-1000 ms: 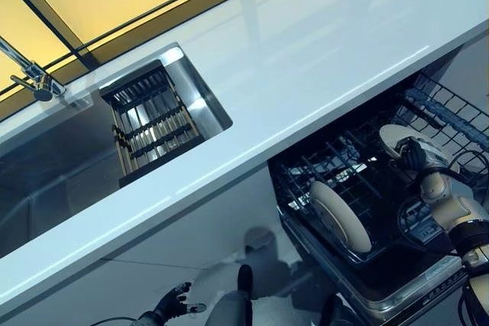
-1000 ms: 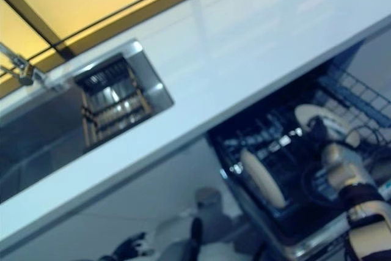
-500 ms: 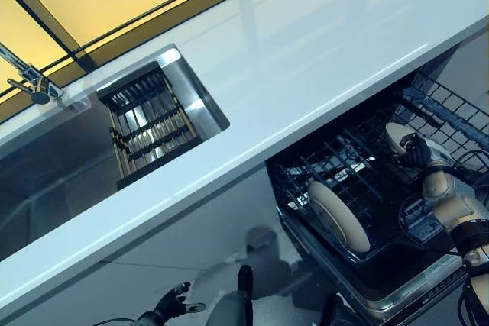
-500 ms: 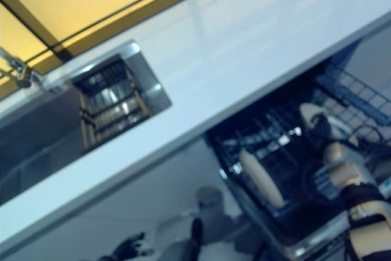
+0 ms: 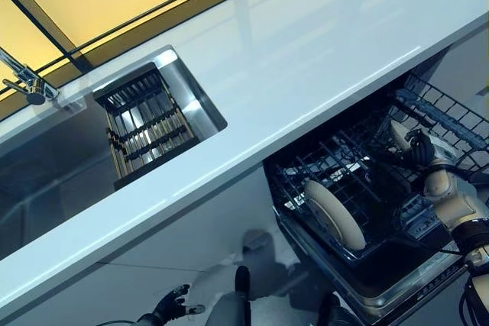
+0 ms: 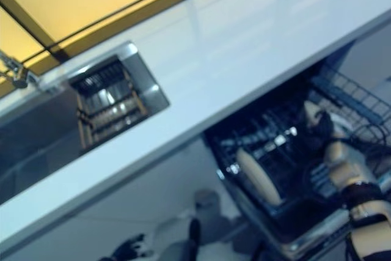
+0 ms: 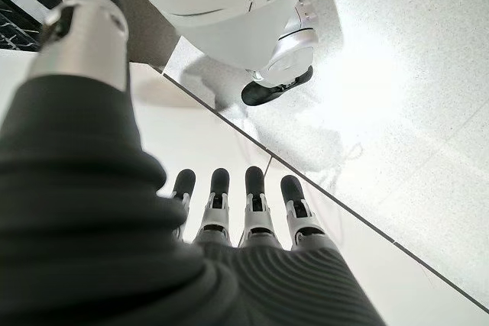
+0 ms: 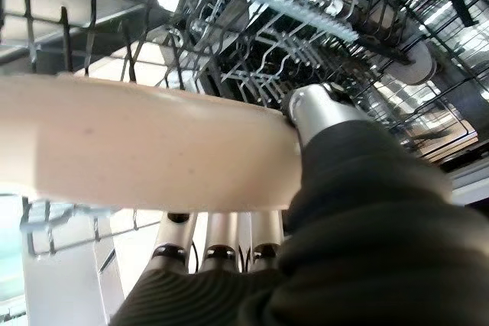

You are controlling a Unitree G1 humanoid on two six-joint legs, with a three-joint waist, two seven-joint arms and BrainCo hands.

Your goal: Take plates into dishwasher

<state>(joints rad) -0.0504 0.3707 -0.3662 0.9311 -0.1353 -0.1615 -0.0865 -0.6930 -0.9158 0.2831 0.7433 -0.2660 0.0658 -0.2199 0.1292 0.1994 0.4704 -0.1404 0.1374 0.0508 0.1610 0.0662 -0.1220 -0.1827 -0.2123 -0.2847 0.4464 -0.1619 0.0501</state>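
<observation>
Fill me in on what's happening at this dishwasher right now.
The robot is loading plates into the open dishwasher under the counter. Its right hand holds a beige plate, pinched between thumb and fingers, above the prongs of the pulled-out rack. Another plate already stands on edge nearer the front of that rack. The left hand hangs idle over the floor, fingers straight and holding nothing. The sink in the counter holds only a dark drainer.
</observation>
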